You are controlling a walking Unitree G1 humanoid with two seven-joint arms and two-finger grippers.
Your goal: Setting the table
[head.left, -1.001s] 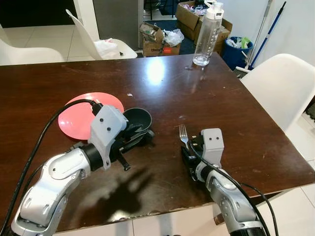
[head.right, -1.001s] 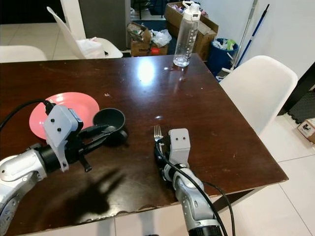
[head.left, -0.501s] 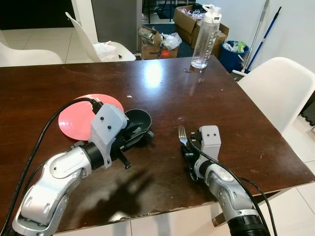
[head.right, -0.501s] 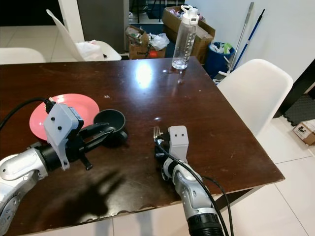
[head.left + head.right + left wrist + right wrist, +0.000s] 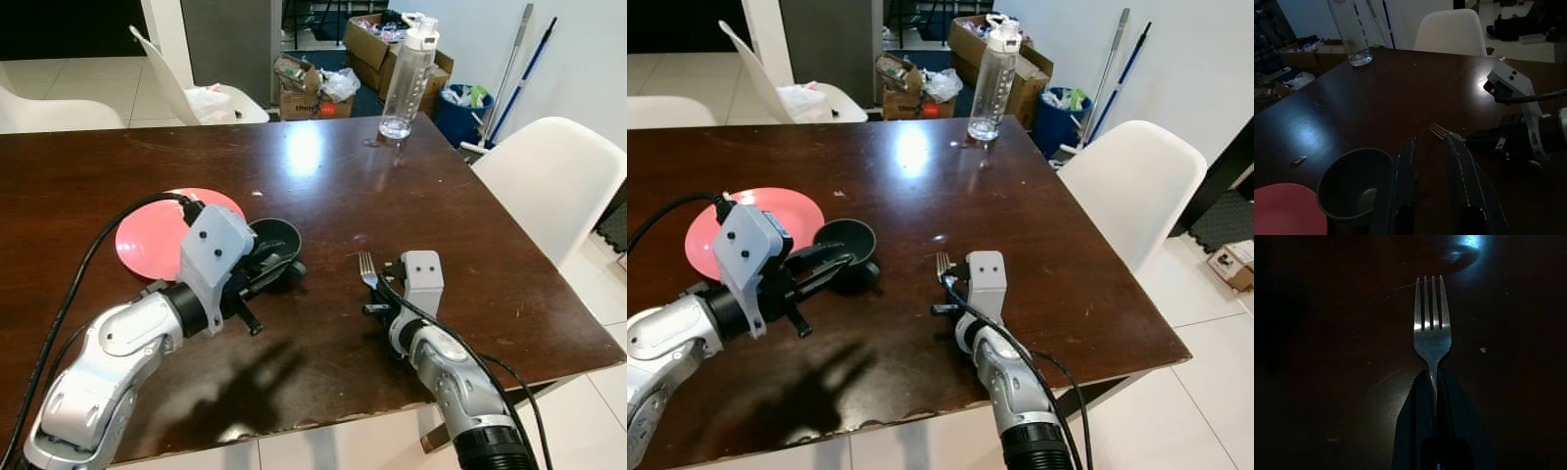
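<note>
Round pink plate [image 5: 157, 240] laid; dark grey bowl [image 5: 277, 238] just right of plate. Right gripper [image 5: 1433, 396] pinches silver metal fork [image 5: 1432, 328], right of plate, unplaced. Left gripper [image 5: 1432, 161] beside bowl, fingers slightly parted, empty.

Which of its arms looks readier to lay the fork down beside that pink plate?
The right: its end effector already grips the fork. The left end effector hovers by the bowl, holding nothing.

fork [image 5: 1432, 328] handle hidden between right gripper [image 5: 1435, 396] fingers. Pink plate [image 5: 157, 235] near edge covered by left arm, 3 o'clock side by black bowl [image 5: 271, 240]. Bowl's near rim behind left gripper [image 5: 1432, 161]. White chair [image 5: 558, 181] cut off at 3 o'clock.
</note>
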